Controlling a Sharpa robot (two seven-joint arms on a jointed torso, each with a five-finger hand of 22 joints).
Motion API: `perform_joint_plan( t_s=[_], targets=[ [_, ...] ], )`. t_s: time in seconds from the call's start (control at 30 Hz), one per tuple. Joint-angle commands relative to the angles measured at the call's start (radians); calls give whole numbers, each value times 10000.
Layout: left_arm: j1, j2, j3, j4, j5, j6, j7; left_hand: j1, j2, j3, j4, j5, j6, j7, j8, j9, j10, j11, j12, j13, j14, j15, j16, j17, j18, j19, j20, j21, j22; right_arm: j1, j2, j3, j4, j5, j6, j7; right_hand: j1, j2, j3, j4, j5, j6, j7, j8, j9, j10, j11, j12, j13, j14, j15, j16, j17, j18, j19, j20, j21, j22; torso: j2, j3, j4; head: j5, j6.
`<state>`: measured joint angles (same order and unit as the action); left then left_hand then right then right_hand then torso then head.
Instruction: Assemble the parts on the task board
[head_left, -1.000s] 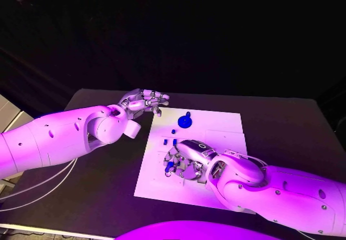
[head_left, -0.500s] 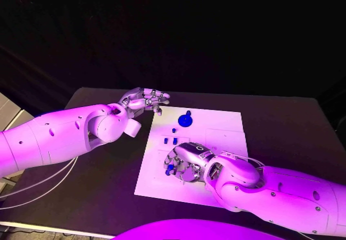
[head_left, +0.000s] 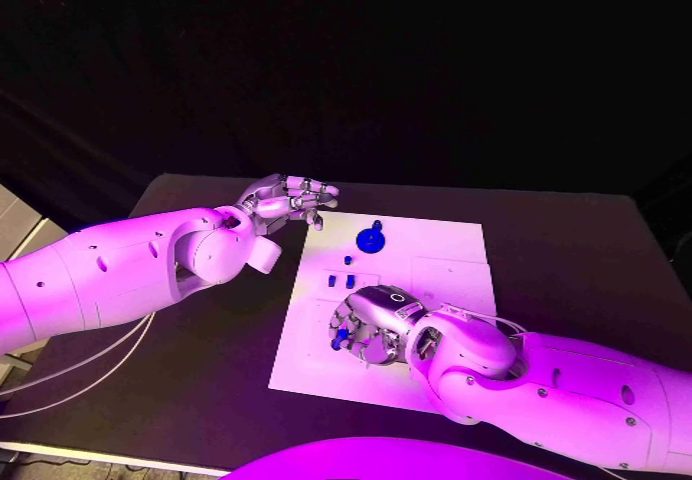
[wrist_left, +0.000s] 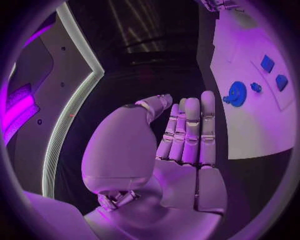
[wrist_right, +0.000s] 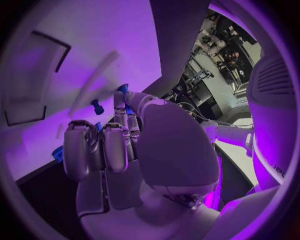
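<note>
The small blue part (head_left: 339, 341) you are working is held between the thumb and fingertips of your right hand, over the left part of the white board (head_left: 454, 262). Expect it to be light, hard and smooth plastic, so it will likely skate or tip if you push from one side; take it by opposite flanks, low down. In the right wrist view the fingers (wrist_right: 118, 145) curl down together over the board with a blue part at their tips.

Farther up the board lie two little blue blocks (head_left: 339, 281), a peg (head_left: 348, 261) and the round blue disc (head_left: 369, 241); grip the disc by its rim.

Your left hand (head_left: 293, 201) hovers above the surface just off the board's far left corner, fingers (wrist_left: 190, 131) pressed together and holding nothing.
</note>
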<state>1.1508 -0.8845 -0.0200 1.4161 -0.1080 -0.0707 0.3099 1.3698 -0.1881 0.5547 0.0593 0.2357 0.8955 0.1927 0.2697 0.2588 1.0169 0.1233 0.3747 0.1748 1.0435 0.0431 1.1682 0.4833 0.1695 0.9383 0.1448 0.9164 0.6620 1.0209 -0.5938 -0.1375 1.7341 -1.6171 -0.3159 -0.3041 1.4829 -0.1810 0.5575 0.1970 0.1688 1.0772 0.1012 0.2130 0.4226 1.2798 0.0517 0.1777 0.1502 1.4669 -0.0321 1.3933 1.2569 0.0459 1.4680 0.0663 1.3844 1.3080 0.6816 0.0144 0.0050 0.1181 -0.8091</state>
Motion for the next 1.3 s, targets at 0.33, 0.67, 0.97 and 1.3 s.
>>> perform_joint_plan(
  t_s=[0.33,0.67,0.97,1.3],
  targets=[
    [-3,3,6,28,64,160,35,8,119,-55,12,53,-14,15,15,-9,-66,-3,54,15,-19,59,-63,-19,153,89,-7,-40,-13,-94,119,-42,-129,-255,369,-97,-421,-134,-26,-69,-87,-167,78,332,774,-89,-81,-230,47,458,-11,-1,-46,-106,581,-6,-120,2154,-5,-3,4,-8,-4],
    [-3,0,6,30,64,178,12,-3,124,-60,19,52,-15,14,17,-9,-69,-3,60,16,-19,60,-65,-23,152,92,-7,-48,-19,-112,157,-58,-148,-121,328,-88,-1260,-945,-776,487,-966,-979,185,-298,493,-461,19,-475,154,446,79,33,-44,-73,531,94,-297,2108,-10,-11,-8,-34,16],
    [-3,-7,6,28,65,188,1,-3,124,-60,19,52,-15,14,17,-9,-69,-3,60,16,-19,60,-65,-23,152,92,-7,-48,-19,-139,33,-60,25,-111,-130,-172,-1078,-961,-1106,602,-964,-1751,85,-802,266,-614,1,-500,305,418,63,-21,-161,-100,579,85,-137,2145,-9,5,4,-76,76],
    [-3,-4,5,5,66,178,9,-3,124,-60,19,52,-15,14,17,-9,-69,-3,60,16,-19,60,-65,-23,152,92,-7,-48,-19,-141,-550,7,668,32,-1302,-22,-697,-741,-2058,848,-900,-2671,-273,-1352,-45,-636,-49,-425,553,415,13,-52,-261,-134,637,46,47,2190,-33,-2,-22,-152,189]
  ],
)
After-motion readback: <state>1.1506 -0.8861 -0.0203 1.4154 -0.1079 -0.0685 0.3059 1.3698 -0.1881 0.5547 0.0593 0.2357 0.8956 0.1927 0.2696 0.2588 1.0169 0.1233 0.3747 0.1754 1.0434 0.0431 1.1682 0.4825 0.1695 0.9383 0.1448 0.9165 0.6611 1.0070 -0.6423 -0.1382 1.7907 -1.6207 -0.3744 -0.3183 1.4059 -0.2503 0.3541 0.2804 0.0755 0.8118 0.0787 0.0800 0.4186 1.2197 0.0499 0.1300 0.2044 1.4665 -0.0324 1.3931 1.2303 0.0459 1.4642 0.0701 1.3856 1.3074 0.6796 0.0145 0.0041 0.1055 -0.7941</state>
